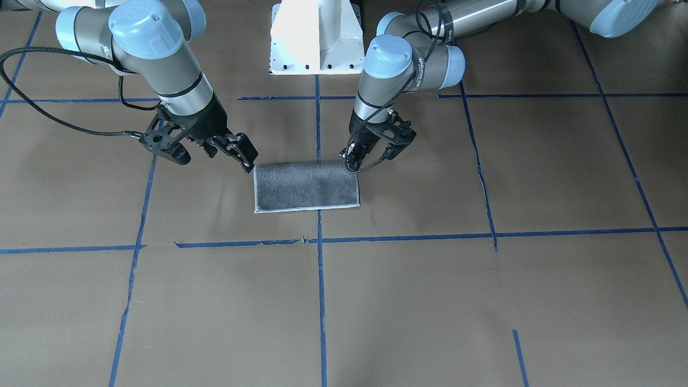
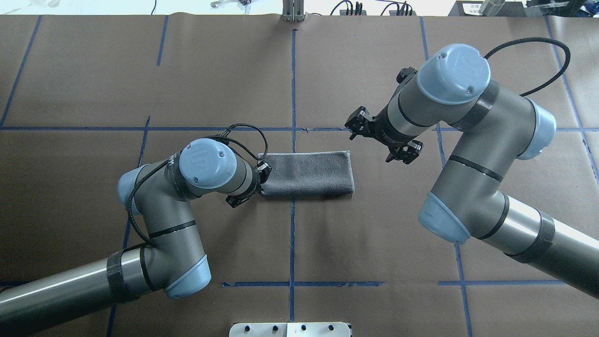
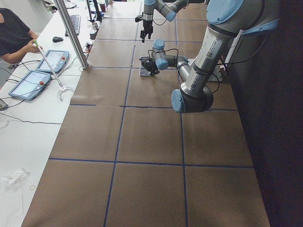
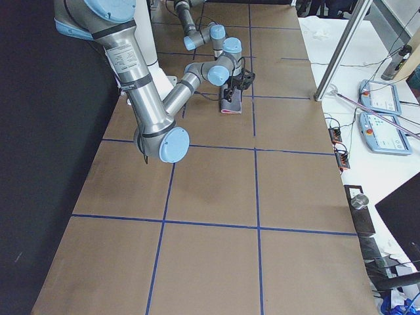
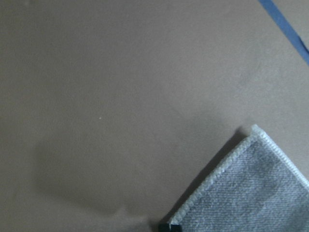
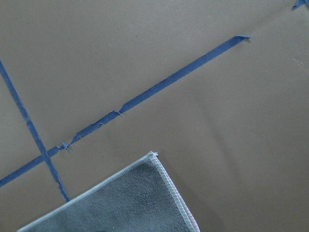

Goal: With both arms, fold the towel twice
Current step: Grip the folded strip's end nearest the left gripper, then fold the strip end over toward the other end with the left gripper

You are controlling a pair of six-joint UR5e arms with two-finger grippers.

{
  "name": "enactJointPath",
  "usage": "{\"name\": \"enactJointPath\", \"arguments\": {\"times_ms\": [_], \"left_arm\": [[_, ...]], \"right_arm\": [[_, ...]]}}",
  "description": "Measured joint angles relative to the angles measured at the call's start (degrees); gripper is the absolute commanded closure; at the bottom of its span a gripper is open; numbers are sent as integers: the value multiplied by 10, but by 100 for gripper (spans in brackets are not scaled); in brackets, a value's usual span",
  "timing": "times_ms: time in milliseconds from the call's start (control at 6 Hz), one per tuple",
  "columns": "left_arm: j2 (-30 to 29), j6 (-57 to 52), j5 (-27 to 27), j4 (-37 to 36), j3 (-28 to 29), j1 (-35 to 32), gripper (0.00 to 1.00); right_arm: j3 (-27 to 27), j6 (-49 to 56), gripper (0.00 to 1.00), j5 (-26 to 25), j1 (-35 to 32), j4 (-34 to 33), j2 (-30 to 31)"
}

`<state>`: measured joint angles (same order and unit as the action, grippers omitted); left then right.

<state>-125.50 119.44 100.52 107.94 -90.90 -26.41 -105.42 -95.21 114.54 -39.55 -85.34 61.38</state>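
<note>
The towel [image 1: 306, 186] lies flat on the brown table, folded into a rectangle with its dark grey face up and a whitish hem; it also shows in the overhead view [image 2: 306, 174]. My left gripper [image 1: 374, 155] is closed and low at the towel's end on my left, with one fingertip by its near corner [image 2: 252, 184]. The left wrist view shows that towel corner [image 5: 251, 188] lying flat. My right gripper [image 1: 215, 158] is open and empty, hovering just off the towel's other end [image 2: 378, 139]. The right wrist view shows the far corner [image 6: 130, 203].
Blue tape lines [image 1: 318, 239] divide the brown table into squares. The white pedestal base [image 1: 316, 37] stands behind the towel. An operators' bench with tablets [image 3: 38, 71] and a metal pole [image 3: 71, 33] runs along the far side.
</note>
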Motion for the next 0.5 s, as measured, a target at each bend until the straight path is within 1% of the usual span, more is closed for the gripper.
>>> {"name": "enactJointPath", "arguments": {"times_ms": [333, 500], "left_arm": [[-15, -14, 0, 0, -1, -15, 100], [-32, -28, -1, 0, 0, -19, 100]], "right_arm": [[-13, 2, 0, 10, -14, -3, 8], [-27, 12, 0, 24, -32, -5, 23]]}}
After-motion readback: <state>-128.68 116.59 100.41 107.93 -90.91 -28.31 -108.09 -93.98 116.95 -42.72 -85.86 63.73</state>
